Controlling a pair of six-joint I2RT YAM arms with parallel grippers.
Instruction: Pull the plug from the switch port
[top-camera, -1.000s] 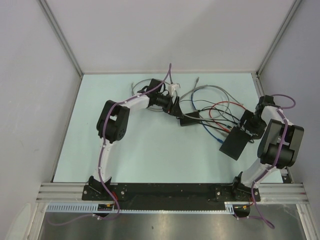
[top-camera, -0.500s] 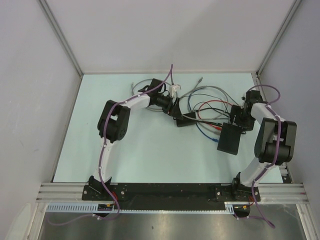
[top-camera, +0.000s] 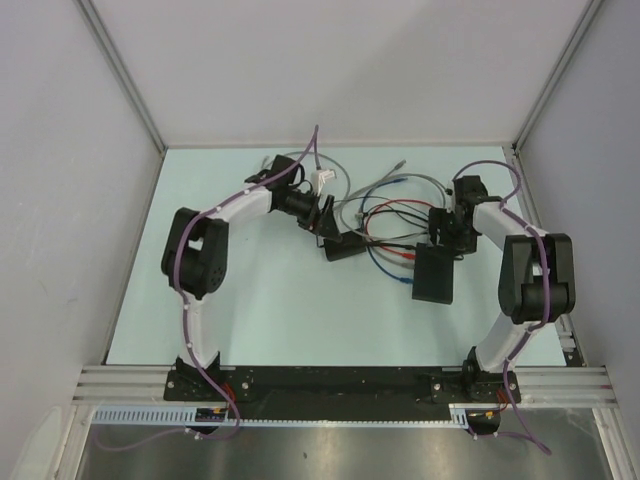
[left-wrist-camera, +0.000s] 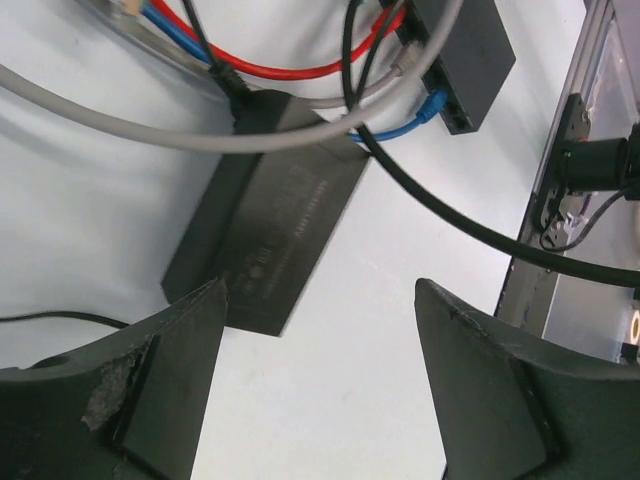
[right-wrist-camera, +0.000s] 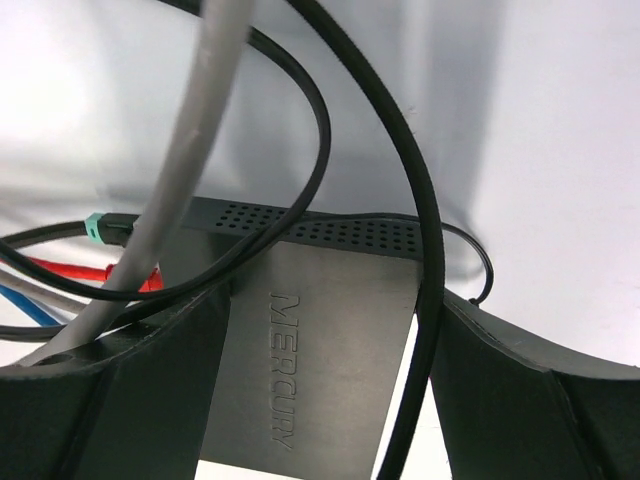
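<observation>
The flat black switch lies right of centre, with red, blue, grey and black cables plugged into its left edge. In the left wrist view its port edge holds a blue plug and a grey plug. My right gripper is open over the switch's far end. Its jaws stand either side of the box marked MERCURY, and a black cable runs along the right side. My left gripper is open and empty, just short of the black power brick.
A tangle of grey, red, blue and black cables lies between the two grippers. A white connector sits behind the left wrist. The aluminium frame rail runs along the table's near edge. The enclosure walls stand at the sides and back.
Both arms have swung left. The switch has slid left and turned to lie nearly straight. The power brick and cables have shifted left with them.
</observation>
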